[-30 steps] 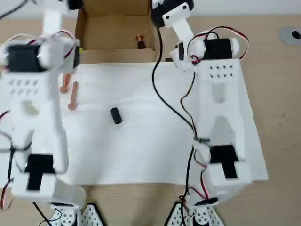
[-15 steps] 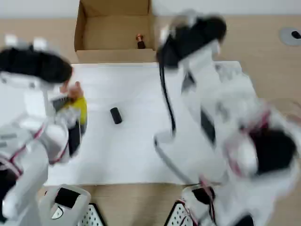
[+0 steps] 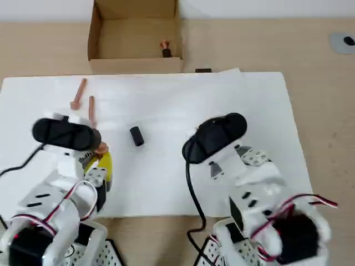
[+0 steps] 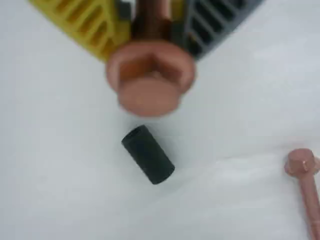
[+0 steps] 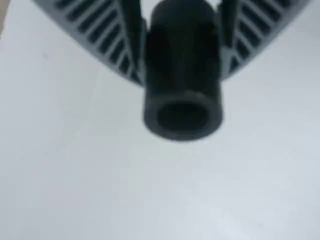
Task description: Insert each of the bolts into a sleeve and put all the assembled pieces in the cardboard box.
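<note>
1. the left gripper (image 4: 150,17) is pinching a bolt (image 4: 150,82) by its shank. the head sticks out past the fingertips, and the threaded end is hidden behind them. it hangs over the paper (image 3: 233,105), near a spare sleeve (image 4: 148,155).
2. the right gripper (image 5: 182,22) is clamped across the round side of a sleeve (image 5: 182,95). the open bore pokes out beyond the jaws, above the paper.
3. the spare sleeve lies on its side between the two arms. two spare bolts (image 3: 79,94) lie close together, nearer the box (image 3: 94,39). one joined piece (image 3: 165,49) lies in the box.
4. the bolt looks small, light and stiff. its smooth round shank could twist or slide in a two-finger pinch, so a firm grip is wise. i'd take it near the head, leaving the tip free to enter the sleeve.
5. the sleeve looks rigid and light, and being round it will roll if set down. a hold across its side at the back half keeps the bore clear.
6. the bore seems only a little wider than the shank, so the two parts likely need to be well lined up.
</note>
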You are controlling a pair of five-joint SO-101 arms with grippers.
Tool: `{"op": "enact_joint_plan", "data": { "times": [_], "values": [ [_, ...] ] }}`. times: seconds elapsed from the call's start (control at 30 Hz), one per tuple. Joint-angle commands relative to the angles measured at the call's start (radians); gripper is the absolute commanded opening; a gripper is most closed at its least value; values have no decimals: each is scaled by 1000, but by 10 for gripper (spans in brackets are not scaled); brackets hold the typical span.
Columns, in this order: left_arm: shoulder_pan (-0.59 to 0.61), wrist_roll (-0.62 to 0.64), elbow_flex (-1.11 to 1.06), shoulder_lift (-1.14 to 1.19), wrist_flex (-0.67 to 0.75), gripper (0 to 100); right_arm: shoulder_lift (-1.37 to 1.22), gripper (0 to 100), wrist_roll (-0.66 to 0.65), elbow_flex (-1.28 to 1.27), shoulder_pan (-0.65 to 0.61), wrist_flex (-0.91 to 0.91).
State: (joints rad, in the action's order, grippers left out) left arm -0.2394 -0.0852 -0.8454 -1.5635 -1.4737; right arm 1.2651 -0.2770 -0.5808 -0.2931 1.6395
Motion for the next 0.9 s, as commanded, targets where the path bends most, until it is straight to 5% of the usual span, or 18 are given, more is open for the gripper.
{"op": "enact_joint_plan", "data": {
  "times": [0.0, 0.13, 0.43, 0.63, 0.87],
  "values": [
    [-9, 5, -64, -97, 32, 9, 81, 12, 11, -159, 21, -152],
    [-9, 5, -101, -170, 40, 9, 214, 12, 132, -430, 18, -417],
    [-11, 3, -114, -182, 69, 8, 659, 12, 133, -1026, -188, -950],
    [-8, 8, -184, -186, 275, 7, 610, 12, 140, -1110, -315, -1204],
    [23, 57, -203, -186, 614, 6, 602, 10, 140, -1110, -387, -1247]
  ]
}}
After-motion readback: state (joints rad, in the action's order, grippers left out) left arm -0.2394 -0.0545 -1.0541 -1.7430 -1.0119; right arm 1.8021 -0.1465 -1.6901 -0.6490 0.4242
